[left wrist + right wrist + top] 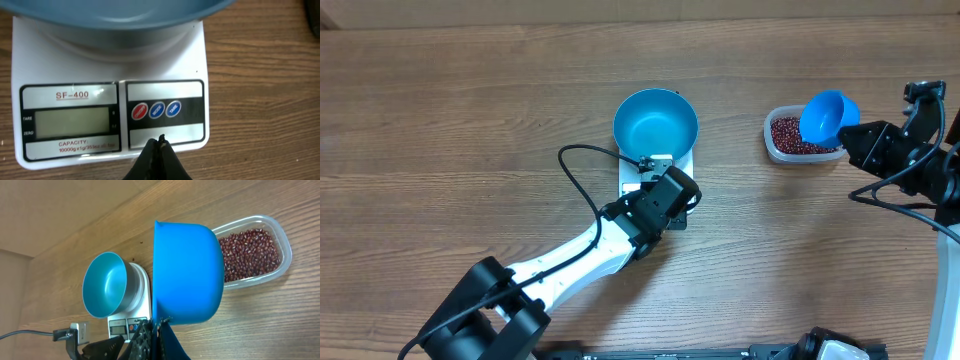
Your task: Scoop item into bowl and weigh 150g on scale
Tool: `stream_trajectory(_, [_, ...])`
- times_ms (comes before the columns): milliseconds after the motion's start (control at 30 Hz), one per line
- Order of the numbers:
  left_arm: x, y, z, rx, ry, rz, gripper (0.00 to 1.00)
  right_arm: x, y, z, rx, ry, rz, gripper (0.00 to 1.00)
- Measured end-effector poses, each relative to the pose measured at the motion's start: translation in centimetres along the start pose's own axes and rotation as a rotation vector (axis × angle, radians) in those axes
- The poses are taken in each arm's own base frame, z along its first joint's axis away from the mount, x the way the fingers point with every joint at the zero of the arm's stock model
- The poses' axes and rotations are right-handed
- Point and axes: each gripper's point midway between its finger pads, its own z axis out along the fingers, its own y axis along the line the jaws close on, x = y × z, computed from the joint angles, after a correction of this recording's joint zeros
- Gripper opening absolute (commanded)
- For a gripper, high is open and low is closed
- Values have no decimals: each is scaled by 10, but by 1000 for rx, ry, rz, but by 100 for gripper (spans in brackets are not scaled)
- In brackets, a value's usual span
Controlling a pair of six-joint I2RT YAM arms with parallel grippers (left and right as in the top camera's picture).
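The bright blue bowl (655,124) stands empty on the white scale (626,178), whose display (72,122) is blank. My left gripper (160,141) is shut and empty, its tip just over the scale's front edge below the round buttons (156,109). In the overhead view the left gripper (658,178) sits over the front of the scale. My right gripper (160,324) is shut on the handle of a small blue scoop (187,272), held tilted above the clear tub (286,255) of red-brown beans (250,252). The scoop (828,115) hangs over the tub's right part (775,145).
The left arm (570,260) stretches from the near left edge toward the scale, with a black cable (582,190) looping beside it. The right arm (910,150) stands at the right edge. Bare wooden tabletop (450,120) lies to the left and behind.
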Motion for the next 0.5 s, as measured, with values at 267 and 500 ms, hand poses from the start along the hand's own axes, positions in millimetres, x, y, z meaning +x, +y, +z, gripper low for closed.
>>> stream_trajectory(267, [-3,4,8,-27,-28,2,4,-1,0,0,0,-4,-1,4])
stream_trajectory(500, [-3,3,18,-31,-41,4,4,-1,0,0,0,-4,0,4])
